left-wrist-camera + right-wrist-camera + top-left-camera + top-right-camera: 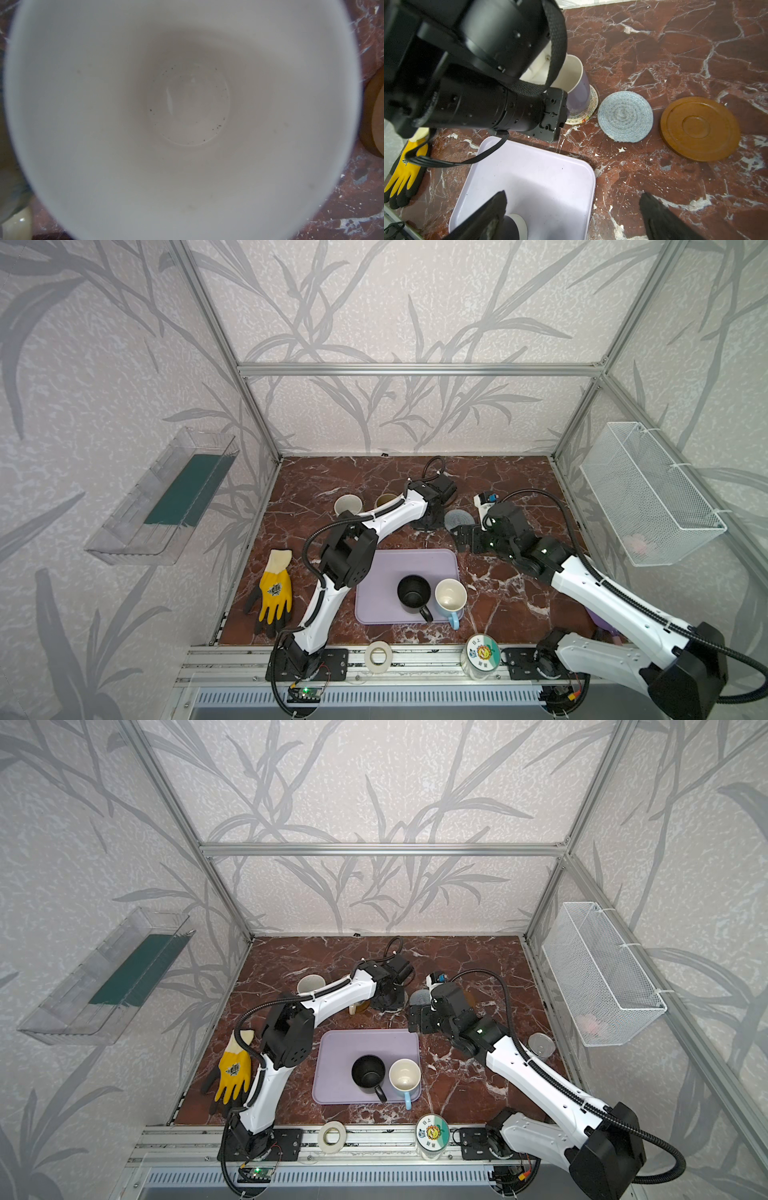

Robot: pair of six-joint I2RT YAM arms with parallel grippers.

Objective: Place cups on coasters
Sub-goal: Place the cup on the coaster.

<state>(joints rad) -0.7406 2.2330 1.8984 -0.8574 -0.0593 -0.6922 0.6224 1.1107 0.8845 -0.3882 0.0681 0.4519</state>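
In the right wrist view the lavender cup (577, 91) stands upright on the cream woven coaster (583, 117). My left gripper (430, 516) is down on this cup and shut on it; its jaws are hidden. The cup's pale inside (187, 108) fills the left wrist view. Beside it lie the grey-blue coaster (625, 116) and a brown wooden coaster (699, 128), both bare. My right gripper (574, 196) hangs open and empty over the tray's back right corner. The black cup (413, 592) and light blue cup (451, 595) stand on the lavender tray (374, 605). The white cup (348, 504) and beige cup (385, 501) stand at the back left.
A yellow glove (275, 593) lies at the left edge. A tape roll (378, 655) and a lidded jar (482, 655) sit on the front rail. A tin can (541, 1045) stands at the right, behind my right arm. A wire basket (648, 493) hangs on the right wall.
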